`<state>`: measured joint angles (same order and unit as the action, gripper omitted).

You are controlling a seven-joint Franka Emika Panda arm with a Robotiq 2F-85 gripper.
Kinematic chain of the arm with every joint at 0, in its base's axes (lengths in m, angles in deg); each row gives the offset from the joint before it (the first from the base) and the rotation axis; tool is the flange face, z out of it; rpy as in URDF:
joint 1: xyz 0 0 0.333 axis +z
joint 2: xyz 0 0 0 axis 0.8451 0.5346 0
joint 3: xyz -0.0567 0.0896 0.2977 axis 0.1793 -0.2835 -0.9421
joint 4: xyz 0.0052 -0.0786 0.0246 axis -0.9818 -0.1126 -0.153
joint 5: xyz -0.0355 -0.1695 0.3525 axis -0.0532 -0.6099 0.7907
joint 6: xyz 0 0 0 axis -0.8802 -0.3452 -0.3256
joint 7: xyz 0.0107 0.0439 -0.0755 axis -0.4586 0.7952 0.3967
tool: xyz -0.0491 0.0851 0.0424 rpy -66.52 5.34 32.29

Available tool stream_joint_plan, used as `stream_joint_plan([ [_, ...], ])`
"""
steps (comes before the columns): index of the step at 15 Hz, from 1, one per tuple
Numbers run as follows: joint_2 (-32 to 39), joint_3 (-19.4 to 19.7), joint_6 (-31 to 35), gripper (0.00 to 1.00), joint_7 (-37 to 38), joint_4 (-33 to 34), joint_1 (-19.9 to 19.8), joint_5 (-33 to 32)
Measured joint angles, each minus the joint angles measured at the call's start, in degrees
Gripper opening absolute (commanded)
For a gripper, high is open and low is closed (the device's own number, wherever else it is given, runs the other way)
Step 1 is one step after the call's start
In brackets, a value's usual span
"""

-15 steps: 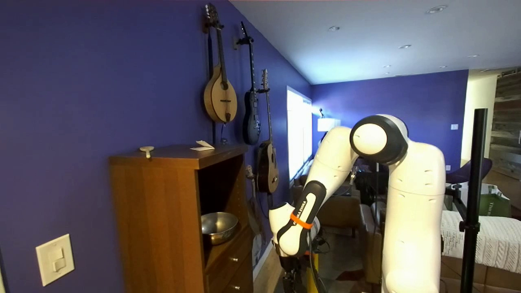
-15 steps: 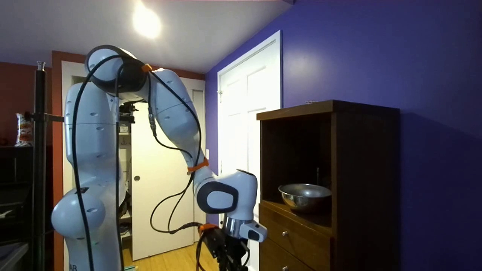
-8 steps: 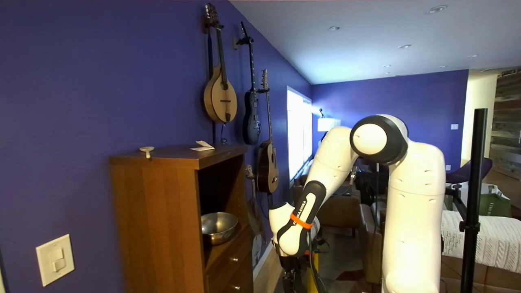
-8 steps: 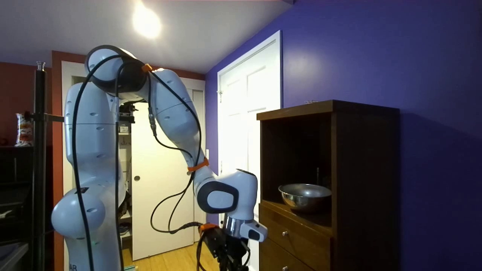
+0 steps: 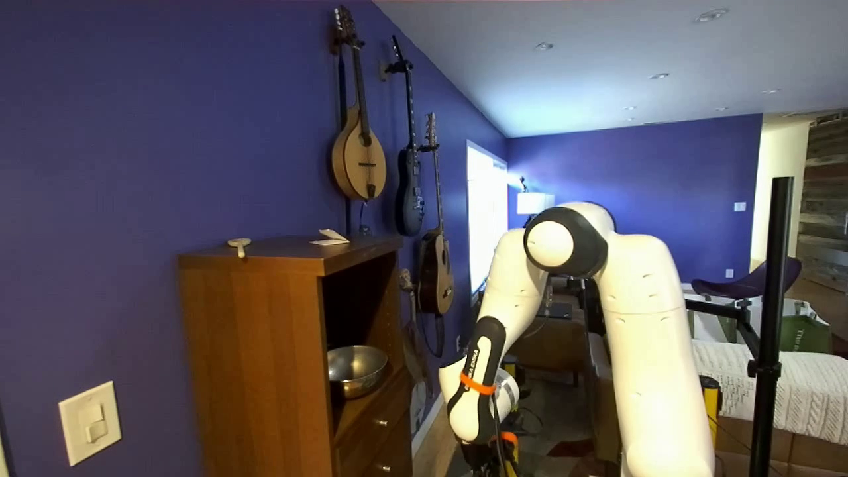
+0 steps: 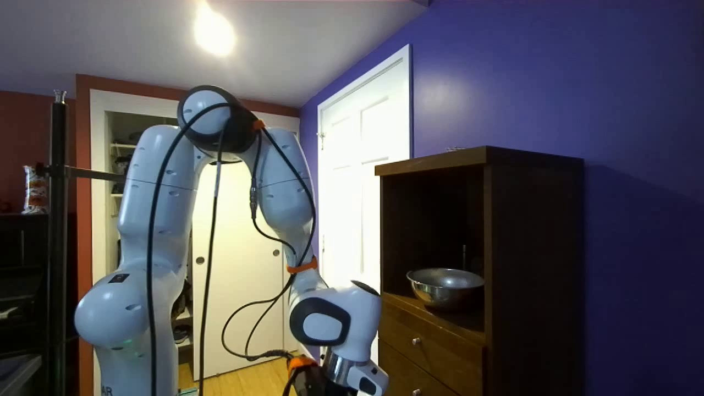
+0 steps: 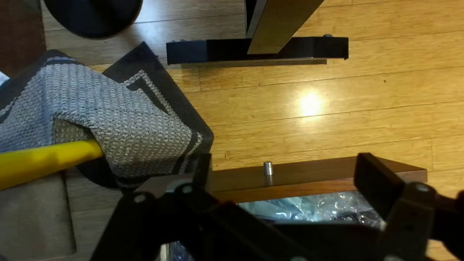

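Observation:
My gripper (image 7: 285, 165) is open and empty in the wrist view, its two dark fingers set wide apart. Beneath it is a pulled-out drawer (image 7: 308, 172) with a brown wooden front and a small metal knob (image 7: 268, 168). The knob lies between the fingers in that view; I cannot tell the height gap. Clear, shiny plastic packaging (image 7: 311, 208) shows inside the drawer, partly hidden by the gripper. In both exterior views the fingertips are cut off below the lower edge. The wooden cabinet (image 5: 258, 351) stands beside the arm, also seen in an exterior view (image 6: 533, 264).
A steel bowl (image 6: 445, 289) sits in the cabinet's open shelf, above drawers with knobs (image 6: 416, 341). A grey-black mat (image 7: 141, 127) is draped over a yellow bar (image 7: 47, 159). A black stand foot (image 7: 203, 50) and a round black base (image 7: 96, 16) stand on the wood floor.
The arm has leaned toward the cabinet side and lowered. Its elbow and wrist sit lower in both exterior views, with most of the motion in the last half second. The bowl and cabinet have not moved.

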<state>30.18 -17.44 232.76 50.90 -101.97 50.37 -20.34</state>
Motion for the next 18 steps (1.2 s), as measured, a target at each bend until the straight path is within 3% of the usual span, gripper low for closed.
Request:
stream_joint_plan([
  [8, 15.6, -3.2, 12.6, 1.0, -4.6, 4.6, -5.4, 1.9],
  [18, 28.3, -6.5, 18.5, 1.0, -7.2, 11.1, -9.9, 0.1],
])
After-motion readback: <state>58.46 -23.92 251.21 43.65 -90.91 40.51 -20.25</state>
